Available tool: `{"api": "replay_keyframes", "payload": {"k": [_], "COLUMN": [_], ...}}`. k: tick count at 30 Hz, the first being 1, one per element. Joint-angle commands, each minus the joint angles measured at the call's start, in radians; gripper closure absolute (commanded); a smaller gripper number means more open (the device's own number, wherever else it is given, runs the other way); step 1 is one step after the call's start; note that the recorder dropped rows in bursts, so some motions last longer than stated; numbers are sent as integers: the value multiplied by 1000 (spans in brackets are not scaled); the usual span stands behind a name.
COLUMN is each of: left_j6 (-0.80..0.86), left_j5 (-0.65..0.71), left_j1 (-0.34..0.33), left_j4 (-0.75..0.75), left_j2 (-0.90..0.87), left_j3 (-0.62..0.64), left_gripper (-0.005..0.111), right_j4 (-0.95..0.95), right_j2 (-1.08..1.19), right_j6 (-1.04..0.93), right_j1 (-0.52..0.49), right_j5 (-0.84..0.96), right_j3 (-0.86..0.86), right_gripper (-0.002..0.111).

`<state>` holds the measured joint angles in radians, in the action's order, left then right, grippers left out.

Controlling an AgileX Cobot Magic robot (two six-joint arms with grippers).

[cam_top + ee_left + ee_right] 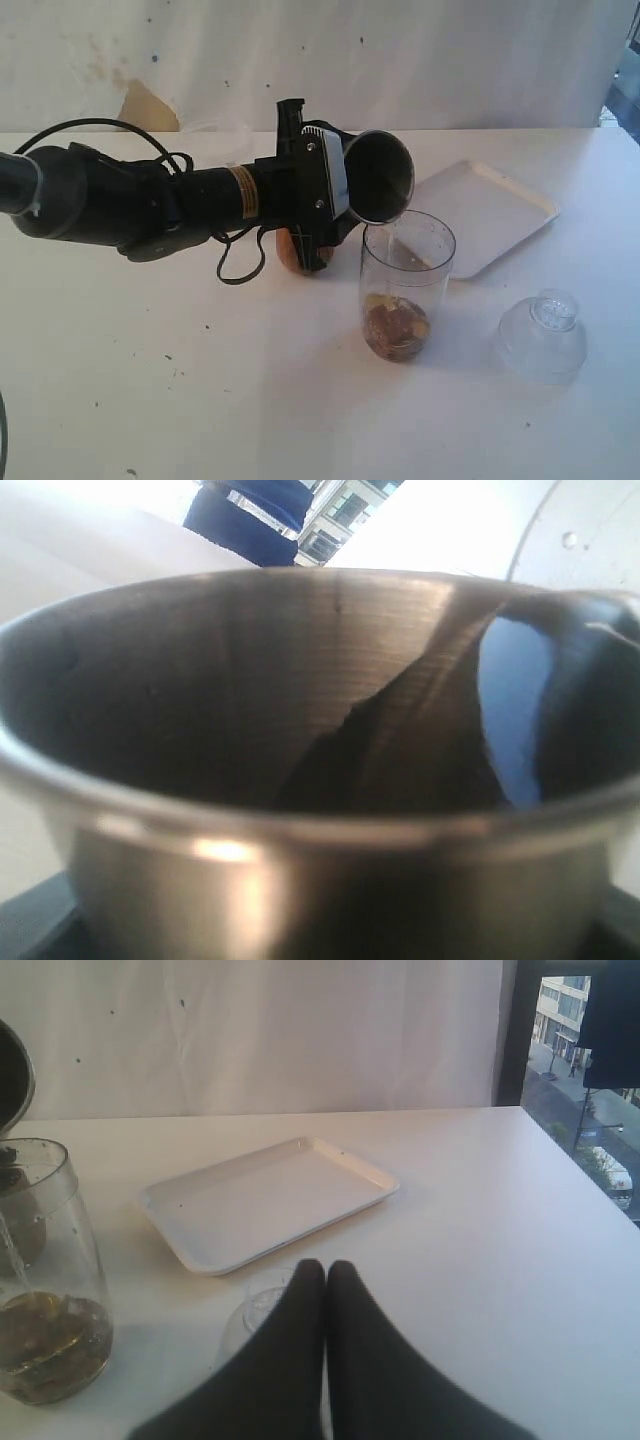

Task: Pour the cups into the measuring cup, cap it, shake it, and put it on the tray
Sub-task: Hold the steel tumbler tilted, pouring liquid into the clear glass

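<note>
My left gripper (338,188) is shut on the stainless-steel tumbler (380,178), holding it tipped on its side with its mouth over the measuring cup (407,285). The tumbler's rim and dark inside (300,710) fill the left wrist view. The clear measuring cup (45,1280) stands upright with brownish contents at its bottom. A thin stream seems to run into it. The brown wooden cup (294,252) peeks out behind the left gripper. The white tray (490,215) lies behind and right of the measuring cup. My right gripper (325,1272) is shut and empty, out of the exterior view.
A clear domed lid (542,335) rests on the table right of the measuring cup; in the right wrist view the lid (252,1312) is partly hidden under my shut fingers. The left arm and its cables (150,200) stretch across the left half of the table. A window is at the far right.
</note>
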<state>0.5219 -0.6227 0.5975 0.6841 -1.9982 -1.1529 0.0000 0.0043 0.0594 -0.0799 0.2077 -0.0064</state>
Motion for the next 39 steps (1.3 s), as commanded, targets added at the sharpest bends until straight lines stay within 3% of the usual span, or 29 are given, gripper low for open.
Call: {"api": "replay_keyframes", "payload": {"k": [1, 39], "left_j6": [11, 138], "left_j5": [-9, -11], "left_j1": [3, 3], "left_j4": [3, 12], "left_j2": [14, 14], "left_j3": [-5, -5], "left_gripper": [107, 107], "right_j4": [0, 0], "right_j2": [-4, -4], "right_j6": [-2, -10], "right_j1": [1, 1], "right_j5": [-5, -1], "right_j3": [6, 6], "right_gripper": [108, 108]}}
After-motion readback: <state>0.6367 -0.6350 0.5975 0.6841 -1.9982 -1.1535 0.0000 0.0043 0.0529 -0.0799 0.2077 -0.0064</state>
